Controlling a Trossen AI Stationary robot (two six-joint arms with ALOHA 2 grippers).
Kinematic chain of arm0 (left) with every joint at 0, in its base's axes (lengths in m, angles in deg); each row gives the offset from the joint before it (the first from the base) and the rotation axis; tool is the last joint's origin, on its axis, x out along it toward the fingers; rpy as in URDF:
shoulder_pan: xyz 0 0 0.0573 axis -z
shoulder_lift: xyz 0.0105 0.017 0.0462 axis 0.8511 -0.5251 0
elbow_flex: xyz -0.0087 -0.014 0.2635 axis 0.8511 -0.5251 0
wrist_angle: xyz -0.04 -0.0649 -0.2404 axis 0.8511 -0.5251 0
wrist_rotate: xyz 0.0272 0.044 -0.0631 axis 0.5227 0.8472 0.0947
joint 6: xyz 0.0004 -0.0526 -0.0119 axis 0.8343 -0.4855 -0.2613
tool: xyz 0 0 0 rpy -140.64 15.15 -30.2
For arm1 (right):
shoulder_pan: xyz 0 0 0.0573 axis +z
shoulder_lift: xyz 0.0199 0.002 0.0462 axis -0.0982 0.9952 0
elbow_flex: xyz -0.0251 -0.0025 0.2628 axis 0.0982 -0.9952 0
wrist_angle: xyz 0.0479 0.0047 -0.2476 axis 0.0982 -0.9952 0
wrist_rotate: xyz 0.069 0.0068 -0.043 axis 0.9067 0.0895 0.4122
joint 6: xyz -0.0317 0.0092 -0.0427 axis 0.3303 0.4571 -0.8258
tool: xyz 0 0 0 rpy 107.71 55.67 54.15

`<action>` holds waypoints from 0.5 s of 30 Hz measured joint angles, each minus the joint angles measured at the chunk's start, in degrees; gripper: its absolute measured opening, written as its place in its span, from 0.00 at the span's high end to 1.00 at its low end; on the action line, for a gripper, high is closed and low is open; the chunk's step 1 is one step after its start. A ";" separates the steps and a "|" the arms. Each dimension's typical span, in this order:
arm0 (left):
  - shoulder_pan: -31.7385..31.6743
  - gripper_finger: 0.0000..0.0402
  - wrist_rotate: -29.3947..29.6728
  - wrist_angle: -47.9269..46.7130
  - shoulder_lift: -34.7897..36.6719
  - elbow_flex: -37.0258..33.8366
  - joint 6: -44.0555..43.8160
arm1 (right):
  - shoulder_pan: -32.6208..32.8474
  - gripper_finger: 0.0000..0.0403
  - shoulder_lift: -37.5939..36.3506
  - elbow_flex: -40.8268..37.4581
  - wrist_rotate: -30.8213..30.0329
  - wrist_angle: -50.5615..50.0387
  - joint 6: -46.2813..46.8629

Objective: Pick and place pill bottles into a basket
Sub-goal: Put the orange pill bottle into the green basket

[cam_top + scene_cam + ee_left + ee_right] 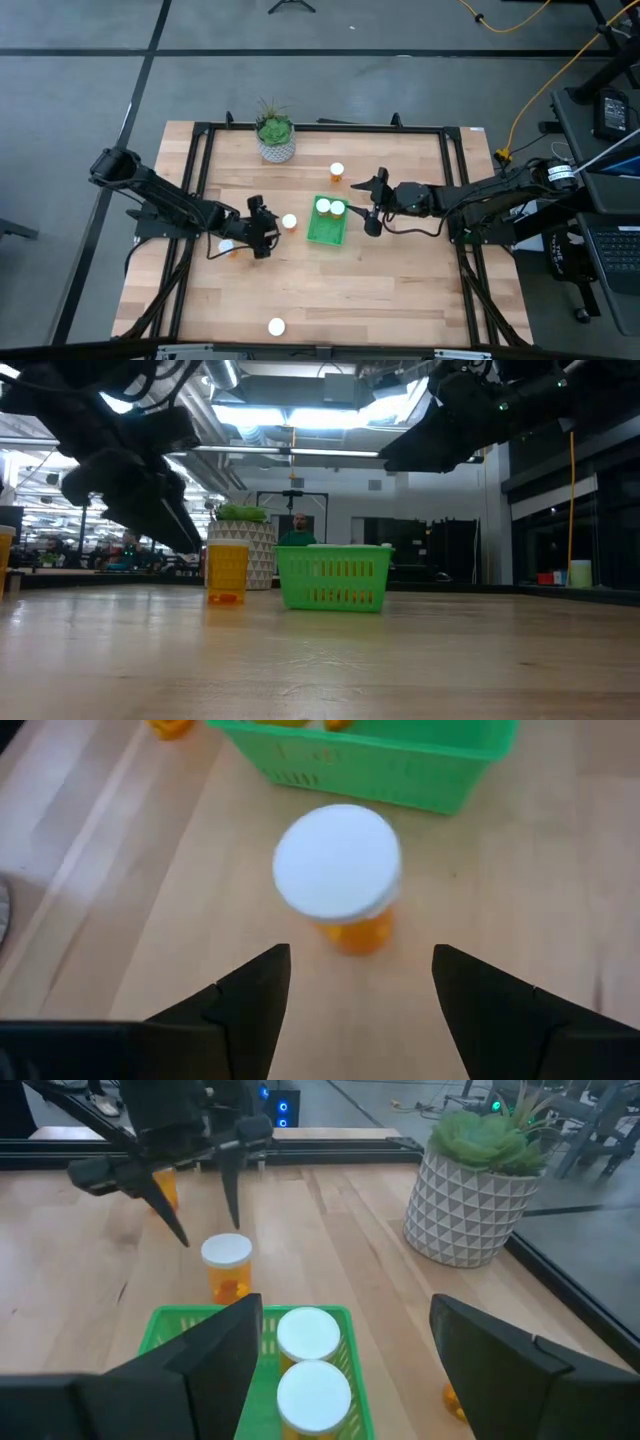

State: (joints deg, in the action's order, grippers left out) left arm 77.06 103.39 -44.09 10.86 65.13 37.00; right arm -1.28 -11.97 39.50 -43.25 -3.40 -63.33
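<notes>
The green basket [327, 228] stands mid-table and holds two upright pill bottles [323, 206] [338, 208]; they also show in the right wrist view [308, 1332] [313, 1396]. One bottle [289, 221] stands on its base just left of the basket. My left gripper [268, 228] is open beside it, with the fingers [262, 988] on either side of the bottle [338, 870] but short of it. My right gripper [365, 205] is open and empty, at the basket's right side. Other bottles stand at the far side [337, 171], under my left arm [226, 246] and near the front edge [276, 326].
A white patterned pot with a green plant [275, 138] stands at the table's far edge, left of centre. A black frame [200, 150] runs around the table. Bare wood [400, 290] lies between the basket and the near edge.
</notes>
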 joint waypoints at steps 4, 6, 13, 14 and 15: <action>-1.92 0.40 0.17 0.29 -1.75 -0.02 0.03 | 0.00 0.28 0.00 0.00 -0.04 0.00 -0.04; -2.87 0.40 0.21 0.71 -2.48 -0.02 0.08 | 0.00 0.28 0.00 0.00 -0.05 0.00 -0.04; -5.32 0.40 -5.76 6.99 -4.84 -0.02 3.66 | 0.00 0.28 0.00 0.00 -0.07 -0.29 -0.03; -5.52 0.40 -6.19 7.52 -5.14 -0.02 3.99 | 0.00 0.28 0.00 0.00 -0.07 -0.49 -0.01; -5.67 0.40 -6.22 7.83 -5.35 -0.02 4.01 | 0.00 0.28 0.00 0.00 -0.07 -0.70 -0.01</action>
State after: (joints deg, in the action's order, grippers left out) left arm 71.39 97.17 -36.26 5.52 65.11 41.01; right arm -1.28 -11.97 39.50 -43.32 -4.10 -63.34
